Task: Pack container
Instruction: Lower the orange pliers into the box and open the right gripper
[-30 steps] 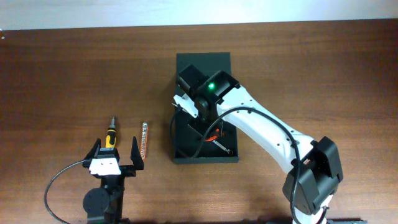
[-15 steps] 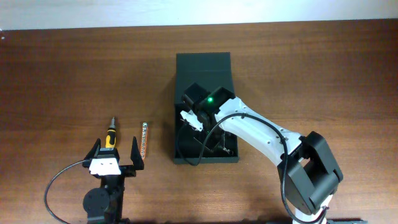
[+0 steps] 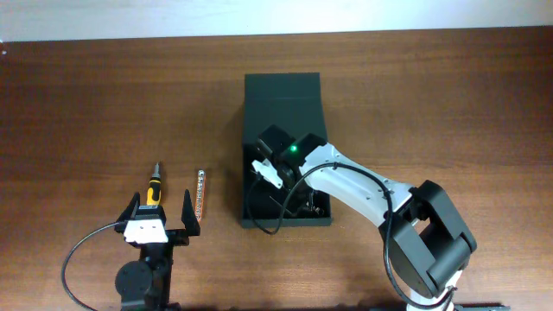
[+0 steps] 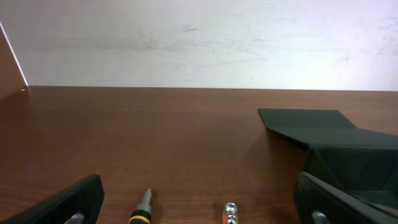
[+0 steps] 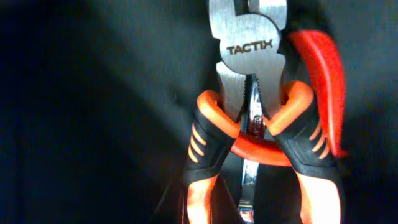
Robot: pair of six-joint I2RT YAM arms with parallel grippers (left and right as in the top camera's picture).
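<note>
Container sits roughly mid-table, well apart from the loose tools on the left. Its long axis runs near-to-far in the overhead view. The lid flap is flipped open and lies flat at the far end, pointing twd the wall, and the open mouth faces up. On the left wrist cam it's off to the right, flap stretched away from the camera.

Right gripper is dipped down inside the box, over the left-middle part. Fingers: can't tell tbh. The wrist cam is filled w/ pliers on the dark box floor. They've got a steel head stamped TACTIX pointing to the top of that view and orange/black grips, w/ a curved red handle just beside on the right.

Left gripper is near the front edge, left side, fingers spread wide and not closed on anything. A yellow/black screwdriver lies just ahead of it, tip pointing far. Just to the right of that, parallel, is a thin orange-and-silver strip.

The surface is a reddish-brown wood-grain table. Plain white wall behind the far edge.
</note>
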